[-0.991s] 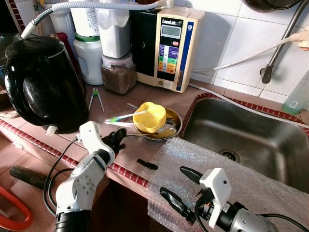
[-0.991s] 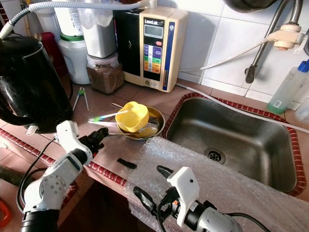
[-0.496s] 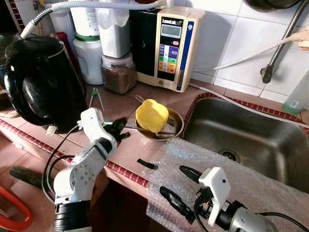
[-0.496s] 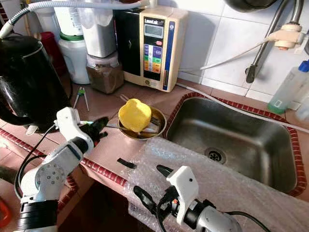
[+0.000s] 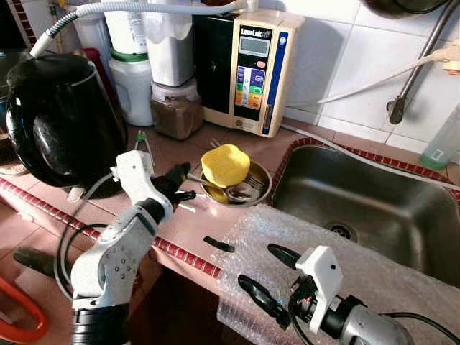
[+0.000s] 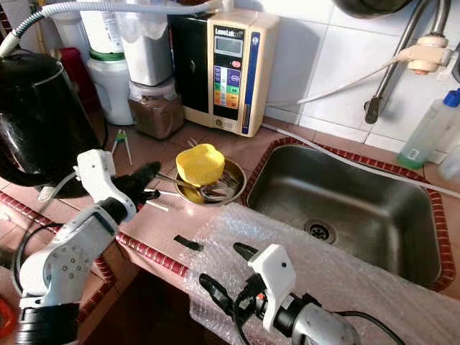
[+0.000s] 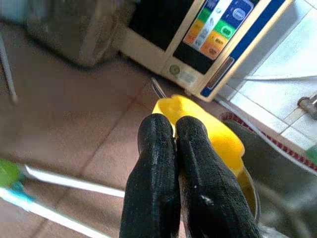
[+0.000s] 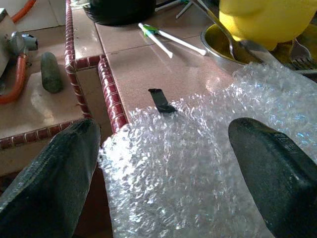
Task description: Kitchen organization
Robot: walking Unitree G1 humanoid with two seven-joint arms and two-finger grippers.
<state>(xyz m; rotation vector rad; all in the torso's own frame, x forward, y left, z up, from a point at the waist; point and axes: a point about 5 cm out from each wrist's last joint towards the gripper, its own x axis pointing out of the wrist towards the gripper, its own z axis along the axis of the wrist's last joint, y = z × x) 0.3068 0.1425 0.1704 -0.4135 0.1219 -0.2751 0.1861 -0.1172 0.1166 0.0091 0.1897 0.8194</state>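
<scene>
Step in hand: left gripper, fingers pressed together on a spoon handle, beside the metal bowl at frame centre; right gripper spread wide over bubble wrap, lower right; next: lift spoon out of the bowl

Wide-spread jaws hang over bubble wrap, a small black strip at its edge.

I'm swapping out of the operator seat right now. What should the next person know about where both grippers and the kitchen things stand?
Left gripper: fingers shut, holding a spoon by its handle, beside the metal bowl.
Right gripper: open, hovering over the bubble wrap, holding nothing.
Yellow cup and a spoon sit in the bowl on the counter left of the sink. White sticks and a small black piece lie on the counter.
Done: nothing clearly put away.
Left: sort bowl, cup and loose bits.
</scene>
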